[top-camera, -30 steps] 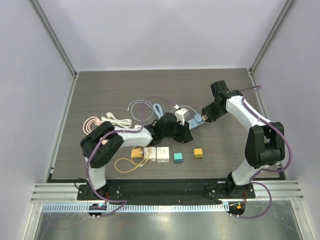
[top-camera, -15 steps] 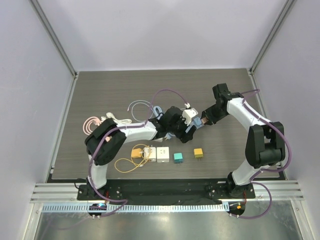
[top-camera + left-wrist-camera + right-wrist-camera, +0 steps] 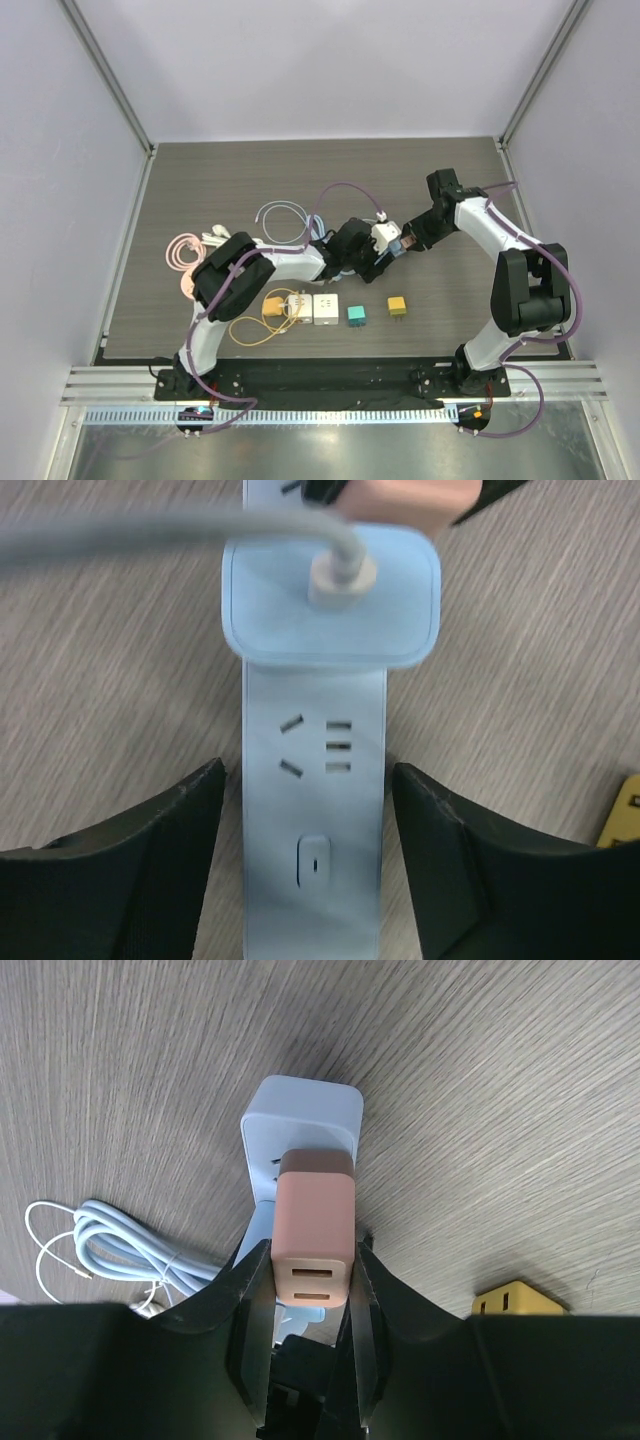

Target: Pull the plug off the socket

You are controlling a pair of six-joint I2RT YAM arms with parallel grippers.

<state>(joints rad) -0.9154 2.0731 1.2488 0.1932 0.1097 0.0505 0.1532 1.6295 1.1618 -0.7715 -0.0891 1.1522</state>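
A light blue power strip, the socket [image 3: 315,820], lies flat on the wood table. My left gripper [image 3: 308,775] is open, one finger on each side of the strip's switch end without pinching it. A pale blue adapter [image 3: 330,600] with a grey cable sits in the strip's middle. The pink plug [image 3: 315,1230] stands on the strip's far end [image 3: 300,1125], its base against the socket face. My right gripper [image 3: 313,1260] is shut on the pink plug, pads flat on its two sides. From above, both grippers meet at the strip [image 3: 385,258], left gripper [image 3: 365,255] and right gripper [image 3: 408,238].
A row of small plug cubes lies nearer the arm bases: yellow [image 3: 397,305], teal [image 3: 356,316], white [image 3: 326,308] and orange [image 3: 272,306] with a yellow cable. Coiled cables lie to the left: pink [image 3: 183,250] and white-blue [image 3: 280,215]. A blue cable bundle [image 3: 110,1250] lies beside the strip.
My left gripper has opened and lowered toward the table. The right gripper has stayed shut on the pink plug, almost unmoved.
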